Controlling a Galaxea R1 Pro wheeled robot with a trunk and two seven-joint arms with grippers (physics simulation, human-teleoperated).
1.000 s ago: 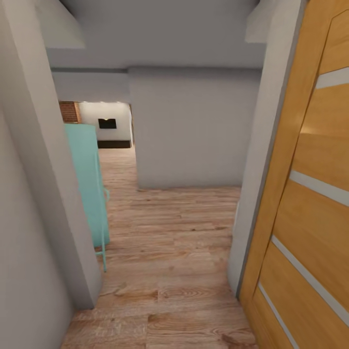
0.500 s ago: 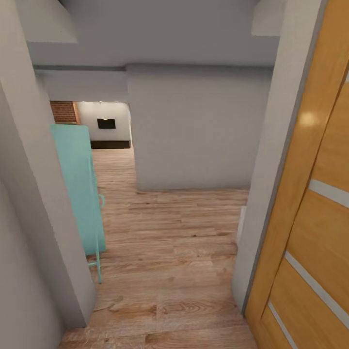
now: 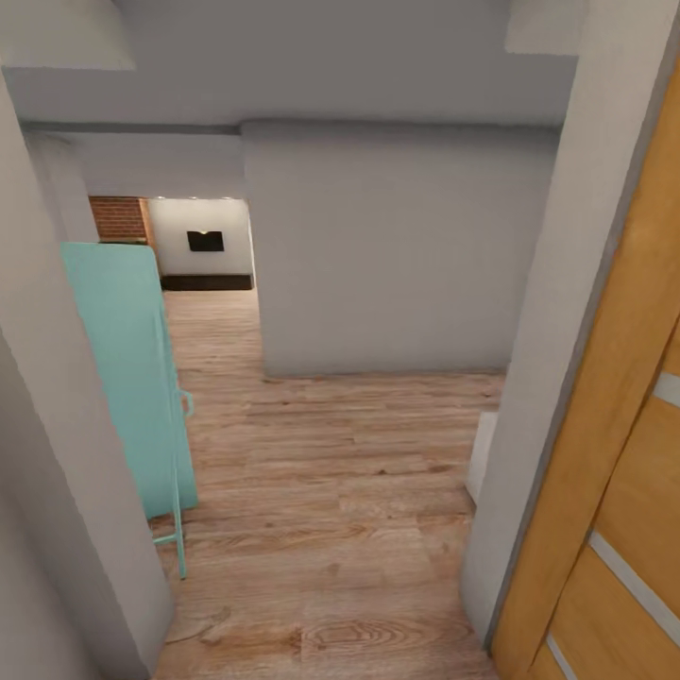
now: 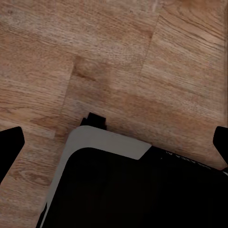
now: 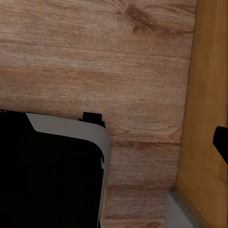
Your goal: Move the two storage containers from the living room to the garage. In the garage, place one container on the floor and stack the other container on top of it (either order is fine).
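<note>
Showing light wood-plank floor (image 3: pixel 331 529), off-white walls (image 3: pixel 378 255).

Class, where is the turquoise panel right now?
In the head view, the turquoise panel stands at left on the wood-plank floor, just past the near grey wall.

I've rolled forward through the doorway, so my head view has shifted: the wooden door (image 3: pixel 604 491) has slid further off to the right, the teal panel (image 3: pixel 127 378) has drifted left, and more of the plank floor (image 3: pixel 331 453) shows.
</note>
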